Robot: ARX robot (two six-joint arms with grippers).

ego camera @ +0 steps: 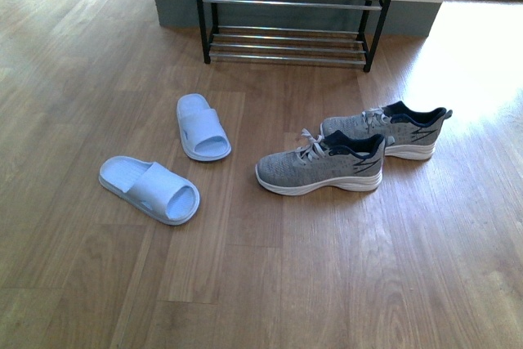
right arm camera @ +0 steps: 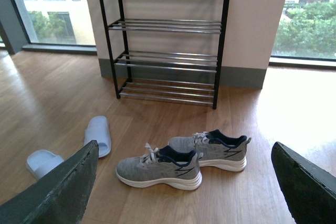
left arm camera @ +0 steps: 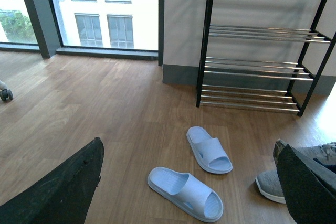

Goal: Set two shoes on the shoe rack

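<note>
Two grey knit sneakers lie side by side on the wood floor, the near one (ego camera: 320,170) in front of the far one (ego camera: 386,130), toes pointing left. Two pale blue slippers lie to their left, one nearer (ego camera: 149,189), one farther (ego camera: 203,126). The black shoe rack (ego camera: 292,7) with chrome rods stands against the back wall, its tiers bare. Neither arm shows in the front view. My left gripper (left arm camera: 191,190) is open high above the slippers (left arm camera: 185,193). Open too, my right gripper (right arm camera: 185,182) hangs above the sneakers (right arm camera: 159,168), touching nothing.
Wood floor stretches between the shoes and the shoe rack (right arm camera: 165,40). Large windows flank the rack's wall section. A small caster wheel (left arm camera: 5,94) shows at the far left of the left wrist view.
</note>
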